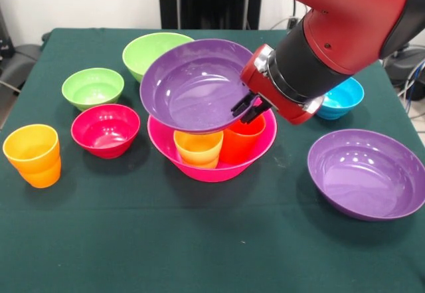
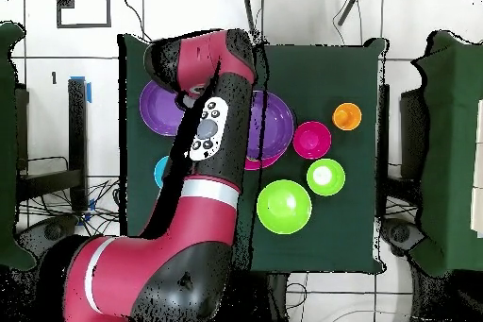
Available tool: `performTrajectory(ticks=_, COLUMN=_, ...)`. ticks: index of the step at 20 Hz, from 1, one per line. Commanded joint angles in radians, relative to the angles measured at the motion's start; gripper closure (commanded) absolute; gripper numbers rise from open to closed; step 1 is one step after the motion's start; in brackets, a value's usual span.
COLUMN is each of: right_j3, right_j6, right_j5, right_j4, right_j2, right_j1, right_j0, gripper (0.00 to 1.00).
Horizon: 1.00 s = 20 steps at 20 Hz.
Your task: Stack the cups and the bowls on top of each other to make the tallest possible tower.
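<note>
I have the end effector clamped on the rim of a purple bowl, at its four o'clock edge, tilted above the hot-pink bowl holding two cups. Next, I judge, level it and lower it onto them.
</note>
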Motion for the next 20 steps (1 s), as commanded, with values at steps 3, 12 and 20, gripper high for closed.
performTrajectory(ticks=3, right_j3=0.085, right_j6=-0.187, right_j5=-0.085, right_j4=-0.048, right_j2=0.122, right_j1=-0.012, right_j0=-0.007, gripper=1.0)
performTrajectory(ticks=12, right_j3=0.072, right_j6=-0.167, right_j5=-0.099, right_j4=-0.052, right_j2=0.116, right_j1=-0.003, right_j0=0.004, gripper=1.0)
performTrajectory(ticks=20, right_j3=0.11, right_j6=-0.142, right_j5=-0.101, right_j4=-0.039, right_j2=0.121, right_j1=-0.007, right_j0=0.005, gripper=1.0)
